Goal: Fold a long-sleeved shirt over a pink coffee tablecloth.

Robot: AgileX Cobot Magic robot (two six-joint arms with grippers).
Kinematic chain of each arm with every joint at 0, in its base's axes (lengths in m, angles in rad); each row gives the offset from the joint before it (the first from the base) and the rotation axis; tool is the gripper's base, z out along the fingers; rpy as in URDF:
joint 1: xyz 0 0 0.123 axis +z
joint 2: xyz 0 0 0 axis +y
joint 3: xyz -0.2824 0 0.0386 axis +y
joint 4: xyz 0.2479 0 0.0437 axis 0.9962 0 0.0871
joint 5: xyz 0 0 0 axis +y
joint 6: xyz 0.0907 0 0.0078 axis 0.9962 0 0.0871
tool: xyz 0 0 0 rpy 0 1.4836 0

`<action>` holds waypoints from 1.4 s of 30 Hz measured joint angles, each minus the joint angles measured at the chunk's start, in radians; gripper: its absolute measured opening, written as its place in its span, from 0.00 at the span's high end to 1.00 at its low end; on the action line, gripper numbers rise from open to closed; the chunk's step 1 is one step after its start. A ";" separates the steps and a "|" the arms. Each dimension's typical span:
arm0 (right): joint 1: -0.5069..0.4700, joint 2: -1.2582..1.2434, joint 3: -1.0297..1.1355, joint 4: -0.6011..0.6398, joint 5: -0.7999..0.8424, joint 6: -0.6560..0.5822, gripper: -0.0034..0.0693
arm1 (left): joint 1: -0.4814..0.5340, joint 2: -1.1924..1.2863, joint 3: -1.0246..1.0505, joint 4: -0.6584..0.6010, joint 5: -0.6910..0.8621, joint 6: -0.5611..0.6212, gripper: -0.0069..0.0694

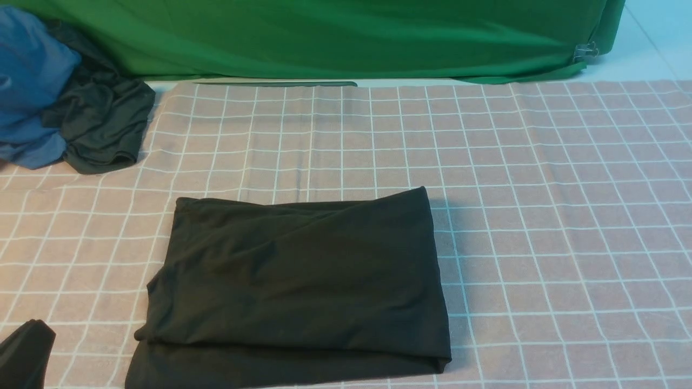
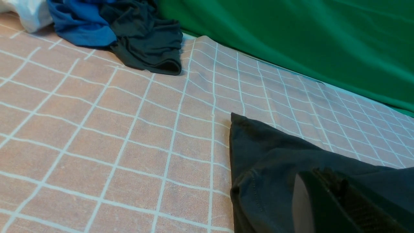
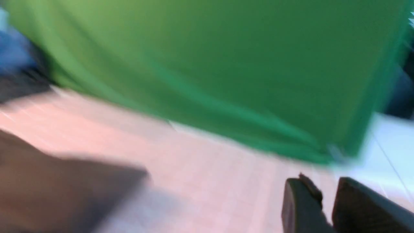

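One folded long-sleeved shirt (image 1: 297, 286) on one pink coffee tablecloth (image 1: 540, 216) — left gripper (image 2: 326, 207) clenched (empty), right gripper (image 3: 326, 204) parted

Left tool (image 2: 326, 207) closed; right tool (image 3: 326, 207) slightly parted, blurred.

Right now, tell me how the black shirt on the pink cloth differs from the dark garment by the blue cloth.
The long-sleeved shirt lies folded into a flat rectangle; the dark garment is bunched. The shirt sits alone at the near middle; the garment lies far left, against blue cloth. The shirt looks larger. Both rest on the pink tablecloth.
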 joint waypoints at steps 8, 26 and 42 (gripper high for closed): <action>-0.185 -0.118 0.030 0.000 0.282 0.046 0.66 | 0.000 -0.001 0.001 0.000 -0.003 0.000 0.89; -0.188 -0.122 0.030 0.006 0.288 0.061 0.63 | 0.000 -0.001 0.001 0.000 -0.003 0.000 0.89; -0.188 -0.122 0.030 0.006 0.289 0.061 0.63 | 0.000 -0.001 0.001 0.000 -0.003 0.000 0.89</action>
